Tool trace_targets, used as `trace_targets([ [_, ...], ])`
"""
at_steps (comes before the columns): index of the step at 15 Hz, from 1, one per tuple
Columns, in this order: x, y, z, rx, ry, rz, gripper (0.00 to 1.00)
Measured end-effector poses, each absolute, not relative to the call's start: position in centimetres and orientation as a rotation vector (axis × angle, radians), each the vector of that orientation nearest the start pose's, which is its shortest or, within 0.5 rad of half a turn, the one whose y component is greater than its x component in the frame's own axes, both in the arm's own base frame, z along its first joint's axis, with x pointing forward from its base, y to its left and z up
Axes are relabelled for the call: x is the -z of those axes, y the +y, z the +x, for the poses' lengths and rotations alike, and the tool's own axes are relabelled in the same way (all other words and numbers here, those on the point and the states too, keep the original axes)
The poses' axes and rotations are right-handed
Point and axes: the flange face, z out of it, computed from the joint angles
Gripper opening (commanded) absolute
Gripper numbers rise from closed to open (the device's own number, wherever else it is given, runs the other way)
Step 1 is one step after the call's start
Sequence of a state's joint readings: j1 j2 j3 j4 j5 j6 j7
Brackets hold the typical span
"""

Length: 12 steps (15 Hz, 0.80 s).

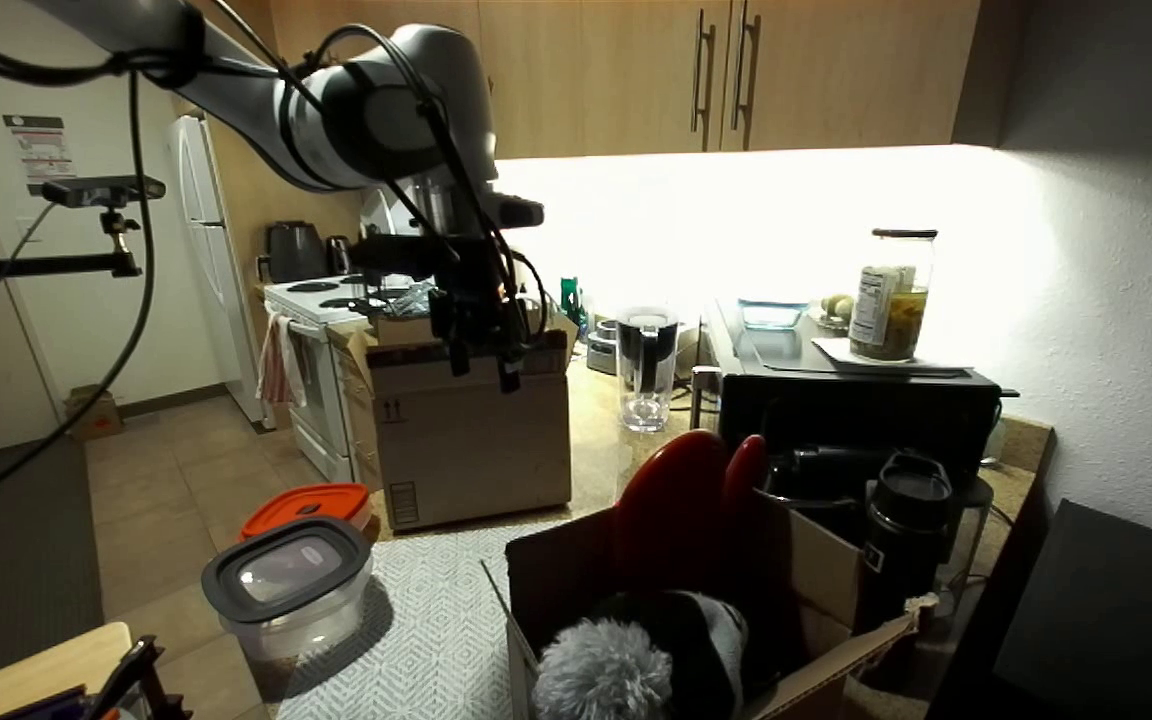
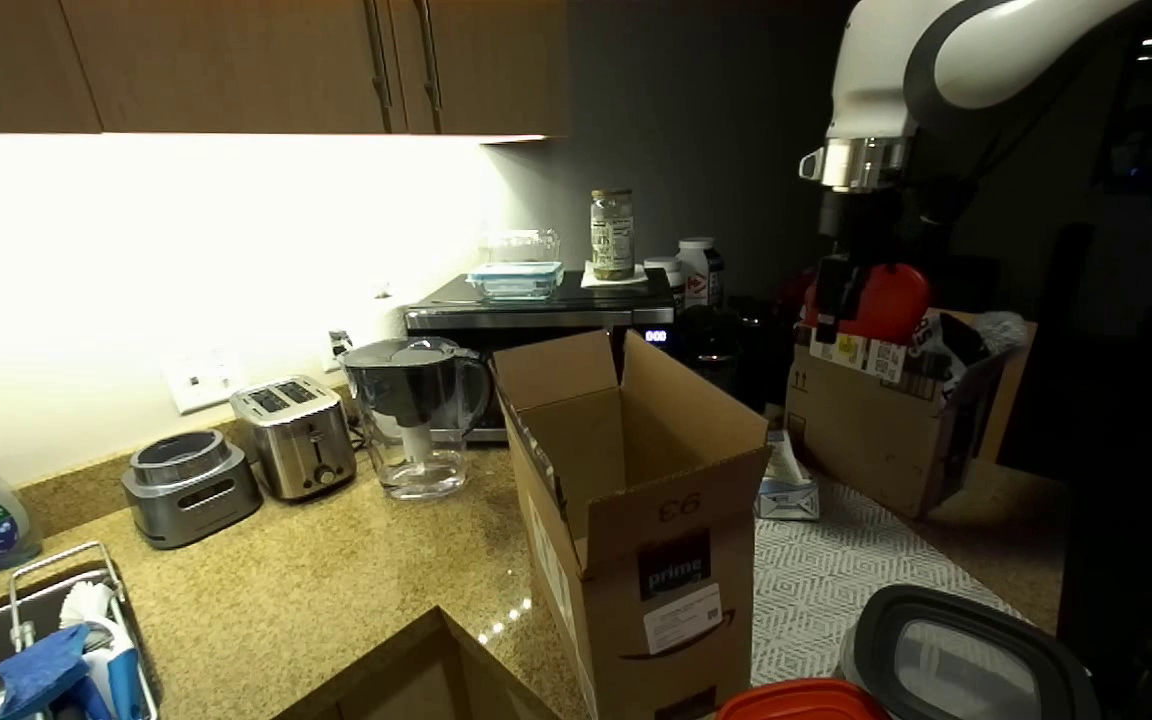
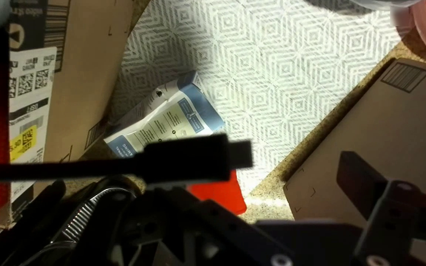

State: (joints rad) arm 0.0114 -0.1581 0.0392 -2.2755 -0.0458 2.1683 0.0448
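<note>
My gripper (image 1: 483,368) hangs in the air with its fingers apart and nothing between them. In an exterior view the gripper (image 2: 839,305) appears in front of a red mitt-like item (image 2: 886,303). In the wrist view the right finger shows in front of an open cardboard box (image 3: 383,122); a dark cable plug (image 3: 190,159) hides much of the left finger. That box (image 2: 676,600) looks empty inside as far as visible. A second cardboard box (image 2: 856,430) holds the red item (image 1: 676,500) and a hat with a grey pompom (image 1: 606,670).
A white and blue carton (image 3: 168,118) and a flat red item (image 3: 222,194) lie between the boxes. Lidded containers (image 1: 286,575) stand on the patterned mat (image 1: 436,610). A water pitcher (image 2: 411,420), a toaster (image 2: 296,440) and a black oven (image 1: 856,410) with a jar (image 1: 891,300) stand behind.
</note>
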Motion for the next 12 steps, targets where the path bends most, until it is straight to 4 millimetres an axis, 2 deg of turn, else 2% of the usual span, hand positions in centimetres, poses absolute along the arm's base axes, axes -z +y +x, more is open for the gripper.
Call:
trace_targets([
  [5, -42.1, 4.7, 51.6, 0.082, 0.07, -3.178, 1.0],
  [12, -42.1, 4.6, 51.6, 0.079, 0.073, -3.178, 1.0],
])
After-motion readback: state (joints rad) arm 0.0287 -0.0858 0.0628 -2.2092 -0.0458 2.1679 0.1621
